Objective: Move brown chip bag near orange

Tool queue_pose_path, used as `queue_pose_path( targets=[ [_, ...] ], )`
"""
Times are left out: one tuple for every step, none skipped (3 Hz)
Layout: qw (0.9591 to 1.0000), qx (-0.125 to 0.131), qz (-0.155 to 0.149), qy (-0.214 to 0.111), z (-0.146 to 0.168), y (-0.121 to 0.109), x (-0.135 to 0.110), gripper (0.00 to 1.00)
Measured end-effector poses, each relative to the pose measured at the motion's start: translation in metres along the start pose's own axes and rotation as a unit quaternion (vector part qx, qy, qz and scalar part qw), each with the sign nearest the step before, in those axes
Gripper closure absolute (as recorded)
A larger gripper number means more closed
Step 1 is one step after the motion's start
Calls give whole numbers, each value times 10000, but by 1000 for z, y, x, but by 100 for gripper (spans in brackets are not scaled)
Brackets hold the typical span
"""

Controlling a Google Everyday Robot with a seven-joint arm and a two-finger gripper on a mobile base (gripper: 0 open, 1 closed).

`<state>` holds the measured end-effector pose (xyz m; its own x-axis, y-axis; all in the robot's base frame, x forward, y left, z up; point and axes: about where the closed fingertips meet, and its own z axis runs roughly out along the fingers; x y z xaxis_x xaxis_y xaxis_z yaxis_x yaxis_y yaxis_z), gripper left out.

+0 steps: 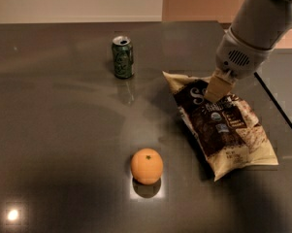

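Observation:
The brown chip bag hangs from my gripper over the dark table, right of centre, with its cream-tan bottom edge pointing to the front right. My gripper comes down from the upper right and is shut on the bag's upper part, near the white lettering. The orange sits on the table to the front left of the bag, a short gap from the bag's left edge. The gripper's tan fingers cover part of the bag's print.
A green soda can stands upright at the back, left of the bag. The table has a dark seam running along its right side. A pale wall stands behind the table.

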<state>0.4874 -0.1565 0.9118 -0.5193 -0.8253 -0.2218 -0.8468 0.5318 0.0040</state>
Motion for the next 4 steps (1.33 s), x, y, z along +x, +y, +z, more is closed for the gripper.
queue_pose_path(
  targets=[
    [9999, -92, -68, 49, 9, 19, -1, 100],
    [9997, -167, -138, 71, 15, 38, -6, 100],
    [9996, -243, -152, 36, 19, 53, -11, 100],
    [9993, -309, -204, -7, 19, 69, -19, 100]
  ],
)
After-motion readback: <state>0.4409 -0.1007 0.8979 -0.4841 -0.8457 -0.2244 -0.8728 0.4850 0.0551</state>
